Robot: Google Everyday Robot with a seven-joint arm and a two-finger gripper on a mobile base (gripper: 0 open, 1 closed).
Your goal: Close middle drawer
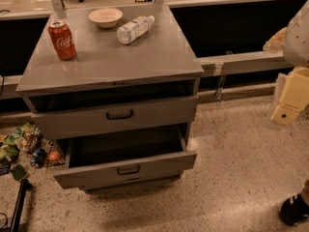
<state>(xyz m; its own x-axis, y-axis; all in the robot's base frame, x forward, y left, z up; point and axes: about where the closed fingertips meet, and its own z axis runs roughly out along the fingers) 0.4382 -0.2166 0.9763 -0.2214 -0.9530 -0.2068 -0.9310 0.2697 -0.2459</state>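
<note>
Middle drawer: pulled well out of the grey cabinet, front panel standing far forward of the cabinet face, small dark handle at panel centre. Its inside is open to view but in deep shadow; contents cannot be told. Top drawer, directly above in the cabinet: out by a narrow margin, a dark strip of its inside showing under the worktop; contents likewise not visible. Lowest drawer: only a sliver seen beneath the middle one. On the worktop of the cabinet: red cola can upright near the left edge; pale bowl upright near the back, its inside plain and pale; clear water bottle lying on its side just right of the bowl, white cap toward the back right. On the floor left of the cabinet: a wire basket with coloured snack packets in and around it. Tool: cream-coloured, hanging in the air well to the right of the cabinet, about level with the top drawer, touching nothing; spread or pressed together, cannot tell.
</note>
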